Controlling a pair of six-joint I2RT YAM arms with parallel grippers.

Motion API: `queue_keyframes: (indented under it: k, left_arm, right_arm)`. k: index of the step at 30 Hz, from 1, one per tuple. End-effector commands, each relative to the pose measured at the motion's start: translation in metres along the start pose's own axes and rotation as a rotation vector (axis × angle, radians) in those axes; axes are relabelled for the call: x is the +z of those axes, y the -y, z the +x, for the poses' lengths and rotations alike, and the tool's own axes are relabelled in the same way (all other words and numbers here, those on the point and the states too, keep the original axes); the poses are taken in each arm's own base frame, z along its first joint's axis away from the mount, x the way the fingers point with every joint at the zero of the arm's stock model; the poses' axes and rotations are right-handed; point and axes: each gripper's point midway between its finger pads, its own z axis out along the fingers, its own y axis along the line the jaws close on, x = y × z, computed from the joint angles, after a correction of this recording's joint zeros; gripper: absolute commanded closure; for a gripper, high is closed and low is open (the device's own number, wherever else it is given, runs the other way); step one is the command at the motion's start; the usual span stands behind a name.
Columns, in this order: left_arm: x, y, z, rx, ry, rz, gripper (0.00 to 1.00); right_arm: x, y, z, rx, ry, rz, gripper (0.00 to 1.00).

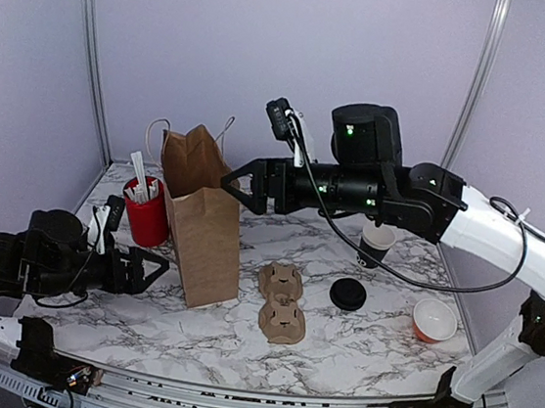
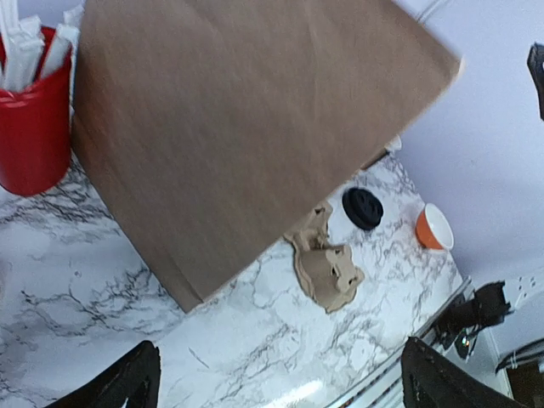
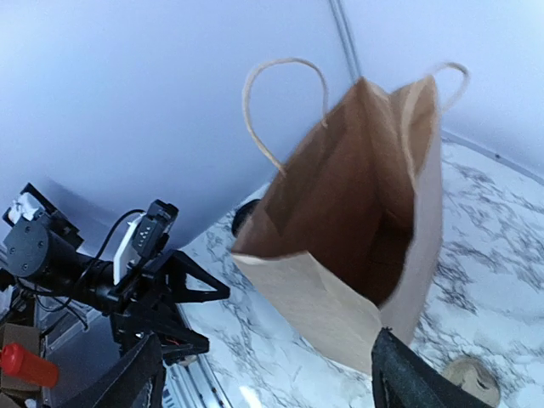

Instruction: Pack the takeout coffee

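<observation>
At the paper bag (image 1: 206, 226): right gripper (image 1: 236, 184) hangs wide open, empty, just off its rim, left gripper (image 1: 152, 271) equally agape near its base — takeout coffee in view, on the table outside the bag — a finger snagging a handle (image 3: 285, 93) could topple the bag.

Paper bag (image 1: 207, 246): one
Cup carrier (image 1: 280, 282) (image 1: 282, 320): one is lying
Red cup (image 1: 146, 217): one
Black cup (image 1: 376, 245): one
Lid (image 1: 348, 293): one
Bowl (image 1: 435, 320): one — orange

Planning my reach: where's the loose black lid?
Top view, right of centre: the lid sits between the cardboard carrier and the orange bowl, in front of the black cup.
</observation>
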Motion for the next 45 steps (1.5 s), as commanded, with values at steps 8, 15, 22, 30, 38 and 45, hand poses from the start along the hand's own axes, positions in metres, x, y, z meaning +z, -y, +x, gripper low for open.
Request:
queue_keyframes:
  k: [8, 15, 22, 30, 38, 45]
  left_arm:
    - [0.066, 0.012, 0.091, -0.103, -0.173, 0.116, 0.01]
    - [0.105, 0.0, 0.115, -0.133, -0.212, -0.006, 0.01]
    - [0.12, -0.053, 0.104, -0.228, -0.175, -0.229, 0.01]
    - [0.119, -0.096, 0.081, -0.242, -0.174, -0.378, 0.01]
    - [0.109, -0.089, 0.077, -0.233, -0.189, -0.309, 0.01]
    - [0.095, -0.064, 0.09, -0.183, -0.236, -0.182, 0.01]
  right_arm:
    - [-0.046, 0.11, 0.148, 0.246, -0.122, 0.418, 0.17]
    - [-0.052, 0.138, 0.231, 0.362, -0.268, 0.449, 0.16]
    - [-0.066, 0.175, 0.257, 0.415, -0.319, 0.54, 0.14]
    - [-0.038, 0.18, 0.267, 0.418, -0.355, 0.504, 0.14]
    - [-0.013, 0.184, 0.277, 0.377, -0.411, 0.577, 0.14]
    - [-0.005, 0.179, 0.291, 0.301, -0.468, 0.686, 0.11]
